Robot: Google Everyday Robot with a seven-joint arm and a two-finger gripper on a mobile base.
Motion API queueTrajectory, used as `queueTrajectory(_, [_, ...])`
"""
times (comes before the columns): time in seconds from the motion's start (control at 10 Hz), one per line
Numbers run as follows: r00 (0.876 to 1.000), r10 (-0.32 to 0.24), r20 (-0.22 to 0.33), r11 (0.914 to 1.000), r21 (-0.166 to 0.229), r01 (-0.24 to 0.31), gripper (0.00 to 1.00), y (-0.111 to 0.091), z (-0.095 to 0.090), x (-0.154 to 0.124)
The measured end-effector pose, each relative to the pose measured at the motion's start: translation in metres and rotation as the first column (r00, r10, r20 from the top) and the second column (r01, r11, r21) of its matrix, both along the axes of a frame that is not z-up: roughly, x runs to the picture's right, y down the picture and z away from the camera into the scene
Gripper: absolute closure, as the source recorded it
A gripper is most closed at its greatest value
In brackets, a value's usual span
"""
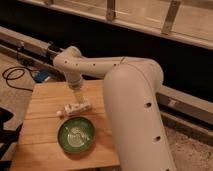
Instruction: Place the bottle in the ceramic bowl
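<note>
Lying under the hand [80, 99], the oblong cream bottle [73, 108] neighbours the glossy bowl [82, 143].

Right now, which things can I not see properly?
The table: right side hidden behind the arm, camera view.
The arm: base cut off by the bottom edge, camera view.

Wooden table [46, 102] on speckled floor [192, 150], dark wall [165, 55] behind.
</note>
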State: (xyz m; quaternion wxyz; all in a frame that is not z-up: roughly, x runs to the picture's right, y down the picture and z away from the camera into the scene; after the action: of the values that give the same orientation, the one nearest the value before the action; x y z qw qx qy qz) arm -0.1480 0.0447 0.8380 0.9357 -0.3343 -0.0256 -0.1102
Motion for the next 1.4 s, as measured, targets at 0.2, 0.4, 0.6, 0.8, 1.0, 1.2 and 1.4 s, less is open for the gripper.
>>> queueTrajectory(0.2, [1.000,0.010,0.011,0.9993,-0.035,-0.010,0.35,0.024,0.028,0.002])
queueTrajectory(0.4, [0.998,0.042,0.040,0.9979,-0.051,-0.040,0.35,0.041,0.046,0.011])
queueTrajectory(0.6, [0.993,0.075,0.088,0.9957,-0.062,-0.069,0.35,0.052,0.054,0.009])
queueTrajectory(0.8, [0.989,0.099,0.110,0.9926,-0.081,-0.090,0.35,0.059,0.058,0.010])
queueTrajectory(1.0, [0.984,0.106,0.145,0.9908,-0.099,-0.092,0.40,0.070,0.063,0.000])
queueTrajectory(1.2, [0.981,0.106,0.164,0.9914,-0.094,-0.092,0.57,0.071,0.062,-0.004])
queueTrajectory(1.4, [0.978,0.111,0.177,0.9918,-0.083,-0.097,0.78,0.068,0.060,-0.004])
